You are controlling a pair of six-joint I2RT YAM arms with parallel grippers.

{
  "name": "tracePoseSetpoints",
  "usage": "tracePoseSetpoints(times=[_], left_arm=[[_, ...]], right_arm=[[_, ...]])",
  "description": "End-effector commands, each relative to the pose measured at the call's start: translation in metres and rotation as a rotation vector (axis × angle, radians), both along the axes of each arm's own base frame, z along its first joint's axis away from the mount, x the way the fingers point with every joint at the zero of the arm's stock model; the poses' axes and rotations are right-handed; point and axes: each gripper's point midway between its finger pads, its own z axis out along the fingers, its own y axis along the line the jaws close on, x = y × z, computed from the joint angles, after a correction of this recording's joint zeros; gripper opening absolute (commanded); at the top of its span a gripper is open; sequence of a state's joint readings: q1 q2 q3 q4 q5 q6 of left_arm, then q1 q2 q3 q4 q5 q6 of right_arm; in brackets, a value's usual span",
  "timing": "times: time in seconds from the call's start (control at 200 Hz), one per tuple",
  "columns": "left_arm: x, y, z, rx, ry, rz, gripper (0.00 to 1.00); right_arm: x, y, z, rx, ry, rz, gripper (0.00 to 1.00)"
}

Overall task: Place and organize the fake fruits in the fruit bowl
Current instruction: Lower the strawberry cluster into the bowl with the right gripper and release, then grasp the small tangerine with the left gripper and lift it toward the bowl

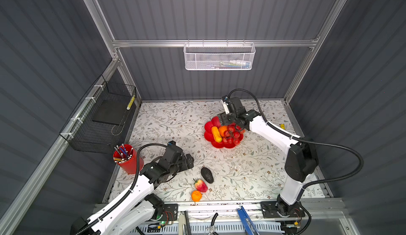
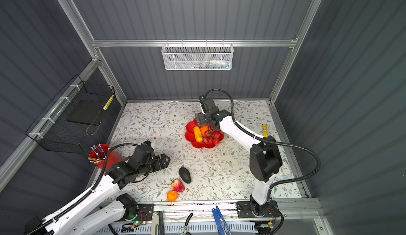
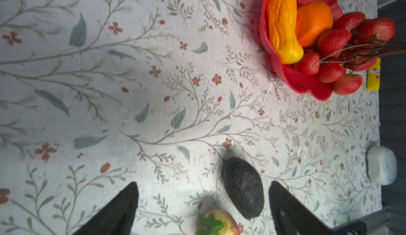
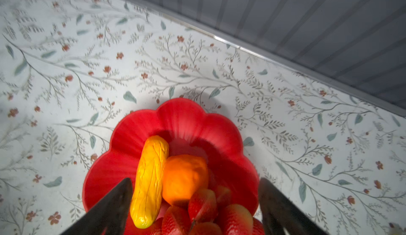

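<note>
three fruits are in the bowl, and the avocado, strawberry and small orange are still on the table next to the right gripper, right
Not quite. They lie next to the left gripper, not the right gripper, which is over the bowl. Both top views show the avocado, strawberry and small orange on the table just past the left gripper. The rest is right.

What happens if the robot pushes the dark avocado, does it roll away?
The avocado is egg-shaped and lies on its side, so a push would probably make it roll in a curve. Its skin looks rough and matte, so likely not slippery. Being fake, it's probably light and stiff.
</note>
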State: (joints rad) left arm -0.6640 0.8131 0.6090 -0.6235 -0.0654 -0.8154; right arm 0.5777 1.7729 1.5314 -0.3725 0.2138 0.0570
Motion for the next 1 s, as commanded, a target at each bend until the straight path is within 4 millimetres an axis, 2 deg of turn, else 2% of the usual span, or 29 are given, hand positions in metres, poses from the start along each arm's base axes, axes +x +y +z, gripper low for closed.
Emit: tracePoseSetpoints(times=[0.0, 0.06, 0.235, 0.445, 0.605, 0.745, 0.875, 0.995], left_arm=[[-0.032, 0.005, -0.004, 0.007, 0.125, -0.014, 0.92], [-0.041, 0.005, -0.008, 0.012, 0.153, -0.018, 0.92], [-0.061, -0.007, -0.015, 0.015, 0.22, -0.073, 0.9], [-0.095, -0.023, -0.026, 0.124, 0.294, -0.218, 0.88], [-0.12, -0.035, -0.034, 0.201, 0.3, -0.333, 0.88], [-0.131, -0.046, -0.047, 0.253, 0.313, -0.387, 0.89], [-0.134, -0.045, -0.062, 0.294, 0.333, -0.39, 0.9], [-0.131, -0.047, -0.069, 0.3, 0.321, -0.387, 0.84]], right_arm=[[0.001, -0.013, 0.033, 0.112, -0.09, -0.067, 0.95], [-0.002, -0.023, 0.043, 0.137, -0.119, -0.097, 0.99], [-0.013, -0.042, 0.058, 0.178, -0.166, -0.138, 0.99], [-0.018, -0.063, 0.055, 0.172, -0.187, -0.189, 0.99], [-0.022, -0.071, 0.05, 0.184, -0.186, -0.208, 0.99], [-0.024, -0.074, 0.046, 0.192, -0.179, -0.215, 0.99], [-0.027, -0.075, 0.044, 0.194, -0.176, -0.213, 0.99], [-0.029, -0.079, 0.043, 0.193, -0.177, -0.219, 0.99]])
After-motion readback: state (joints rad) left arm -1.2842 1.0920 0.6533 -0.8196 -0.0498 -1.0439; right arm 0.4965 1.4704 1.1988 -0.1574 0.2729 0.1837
